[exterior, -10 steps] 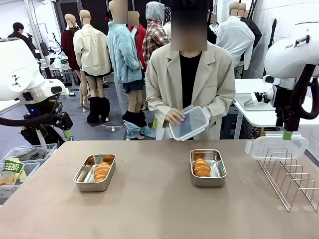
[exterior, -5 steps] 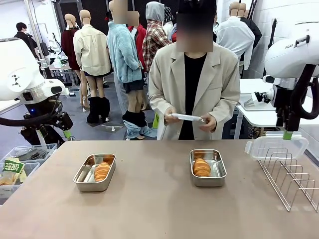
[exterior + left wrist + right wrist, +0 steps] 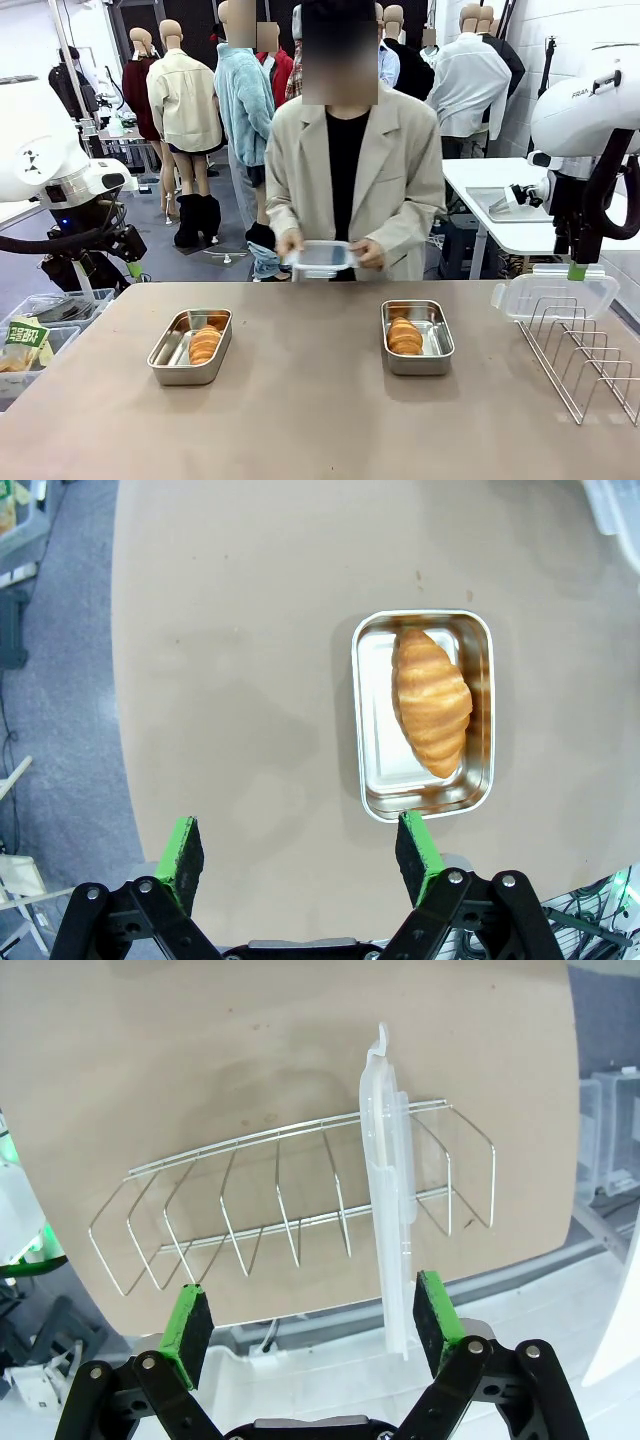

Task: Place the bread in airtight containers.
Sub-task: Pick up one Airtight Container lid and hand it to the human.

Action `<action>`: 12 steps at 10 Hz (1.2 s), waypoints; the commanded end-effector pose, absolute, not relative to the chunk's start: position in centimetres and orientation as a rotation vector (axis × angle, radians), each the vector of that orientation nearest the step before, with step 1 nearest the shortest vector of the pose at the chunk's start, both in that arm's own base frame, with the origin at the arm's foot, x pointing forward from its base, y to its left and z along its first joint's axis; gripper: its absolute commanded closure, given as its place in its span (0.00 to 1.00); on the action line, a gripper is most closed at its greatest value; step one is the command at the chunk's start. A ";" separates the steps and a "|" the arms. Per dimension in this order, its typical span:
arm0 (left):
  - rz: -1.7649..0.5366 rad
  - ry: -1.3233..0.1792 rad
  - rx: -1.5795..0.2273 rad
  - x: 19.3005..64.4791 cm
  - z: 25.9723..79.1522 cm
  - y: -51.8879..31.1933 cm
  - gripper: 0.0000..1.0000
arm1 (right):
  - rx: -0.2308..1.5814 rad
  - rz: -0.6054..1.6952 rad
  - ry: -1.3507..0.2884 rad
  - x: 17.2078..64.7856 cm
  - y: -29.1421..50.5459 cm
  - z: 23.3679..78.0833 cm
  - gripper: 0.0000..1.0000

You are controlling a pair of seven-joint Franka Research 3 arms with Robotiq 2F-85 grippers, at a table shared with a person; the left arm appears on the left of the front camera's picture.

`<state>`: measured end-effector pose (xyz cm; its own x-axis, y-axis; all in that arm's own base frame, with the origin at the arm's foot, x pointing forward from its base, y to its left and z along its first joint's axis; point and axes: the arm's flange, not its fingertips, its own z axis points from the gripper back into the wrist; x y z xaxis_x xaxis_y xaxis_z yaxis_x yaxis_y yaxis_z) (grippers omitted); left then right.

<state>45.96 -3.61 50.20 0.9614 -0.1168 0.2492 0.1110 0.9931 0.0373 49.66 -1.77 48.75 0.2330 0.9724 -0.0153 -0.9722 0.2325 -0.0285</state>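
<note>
Count: 2 croissants, 2 steel containers, 2 clear lids, 1 wire rack.

Left container [image 3: 160,360] is on the left half of the bench [image 3: 320,420], with croissant #1 [image 3: 204,344] inside. Right container [image 3: 446,352] is right of centre, with croissant #2 [image 3: 404,336] inside. The two are well apart, and both are uncovered.

Lid #1 [image 3: 322,256] is in the person's hands [image 3: 368,253] at the far edge, held roughly flat above the bench and between the two containers in line. Lid #2 [image 3: 555,296] stands on edge in the far end of the wire rack [image 3: 585,365], at the right side of the bench.

My left fingers [image 3: 182,850] are spread wide and hold nothing. They hang high to the left of the left container, which sits off toward one pad in my wrist view. My right fingers [image 3: 188,1325] are also spread wide and hold nothing. They are above the rack, with lid #2 between the pads, closer to one. I see no contact.

Surface: plain matte tan bench top with a few faint marks.

Room: grey floor. A clear plastic bin [image 3: 40,320] with packets sits low at the left. A white table [image 3: 490,175] is behind the person on the right.
</note>
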 end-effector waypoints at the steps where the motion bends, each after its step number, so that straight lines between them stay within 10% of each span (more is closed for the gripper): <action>1: -0.106 -0.256 0.030 46.0 50.3 -3.5 0.00 | -0.031 1.320 -0.009 49.7 -1.6 48.9 0.00; 12: -0.106 -0.256 0.030 46.0 50.3 -3.5 0.00 | -0.031 1.320 -0.009 49.7 -1.6 48.9 0.00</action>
<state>45.96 -3.61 50.20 0.9614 -0.1168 0.2492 0.1110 0.9931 0.0373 49.66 -1.76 48.75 0.2328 0.9724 -0.0154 -0.9722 0.2323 -0.0285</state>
